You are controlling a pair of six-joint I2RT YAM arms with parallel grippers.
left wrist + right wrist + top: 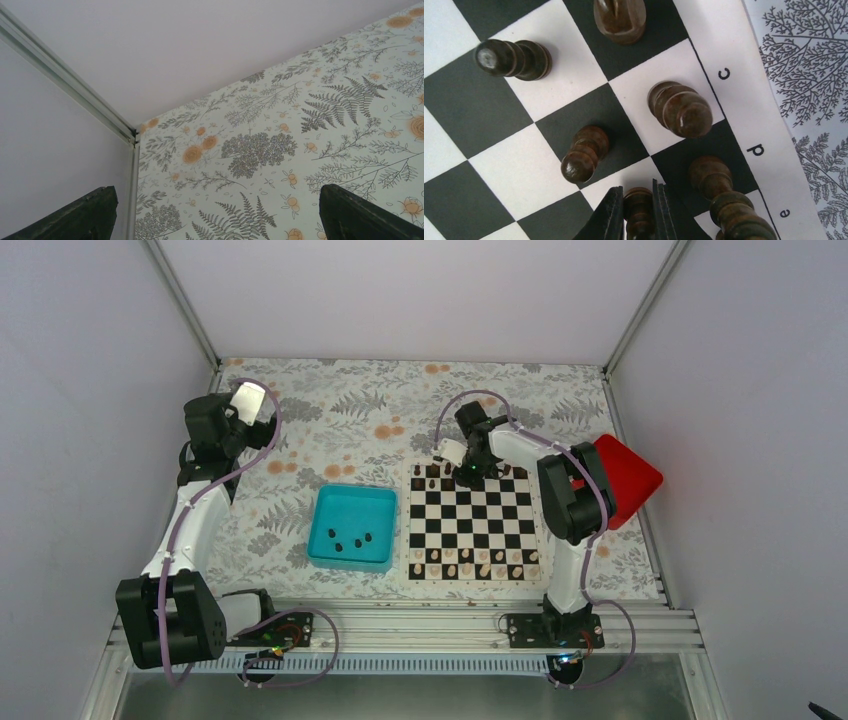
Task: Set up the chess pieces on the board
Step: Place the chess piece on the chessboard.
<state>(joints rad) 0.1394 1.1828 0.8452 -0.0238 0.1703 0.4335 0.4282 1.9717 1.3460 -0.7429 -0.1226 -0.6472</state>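
The chequered board (470,515) lies right of centre, dark pieces along its far rows and pale ones along the near rows. My right gripper (467,472) is low over the board's far edge. In the right wrist view its jaws (638,210) are shut on a dark chess piece (639,205) standing on a white square. Other dark pieces stand close by: a pawn (584,154), a pawn (514,58), a piece (681,109) near "c" and a tall piece (719,192) right of the fingers. My left gripper (245,400) is open and empty at the far left, over bare tablecloth (260,150).
A teal tray (352,527) left of the board holds several loose dark pieces (350,540). A red box (625,478) sits at the board's right, behind the right arm. Enclosure walls close in at the left, right and back.
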